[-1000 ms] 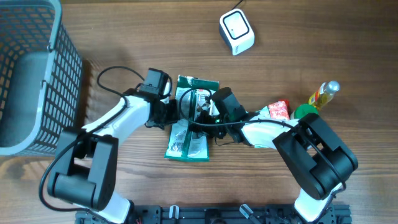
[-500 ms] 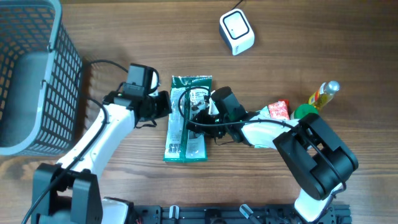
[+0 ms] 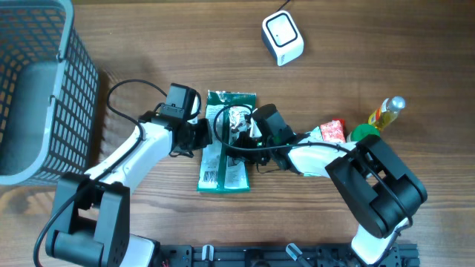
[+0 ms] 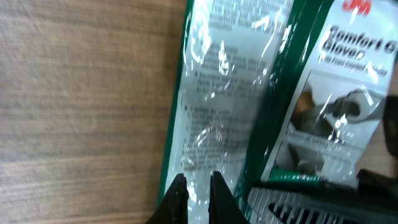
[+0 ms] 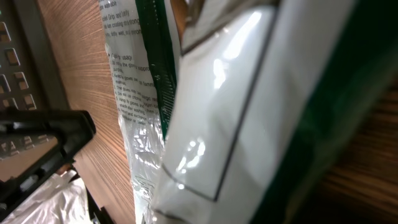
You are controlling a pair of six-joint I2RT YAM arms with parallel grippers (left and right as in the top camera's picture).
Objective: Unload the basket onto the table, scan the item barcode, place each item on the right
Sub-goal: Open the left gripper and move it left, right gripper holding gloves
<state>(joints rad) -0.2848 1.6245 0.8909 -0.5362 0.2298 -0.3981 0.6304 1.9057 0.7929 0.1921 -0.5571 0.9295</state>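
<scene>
The item is a green and clear glove package point(image 3: 225, 152) lying flat mid-table, its barcode point(image 3: 211, 176) face up at the near left corner. The white scanner point(image 3: 282, 37) stands at the back, well apart from it. My left gripper point(image 3: 202, 136) is shut, its tips point(image 4: 196, 186) low over the package's clear left edge point(image 4: 217, 118). My right gripper point(image 3: 243, 127) is shut on the crumpled upper middle of the package. The package point(image 5: 236, 112) fills the right wrist view and hides the fingers there.
A grey mesh basket point(image 3: 33, 89) stands at the far left. A red packet point(image 3: 334, 131), a green cap point(image 3: 364, 133) and a yellow bottle point(image 3: 386, 111) lie right of the package, beside my right arm.
The left gripper pulled away to the left, closed, then came back to the package's left edge. The package's top shifted slightly. The right arm stayed in place.
</scene>
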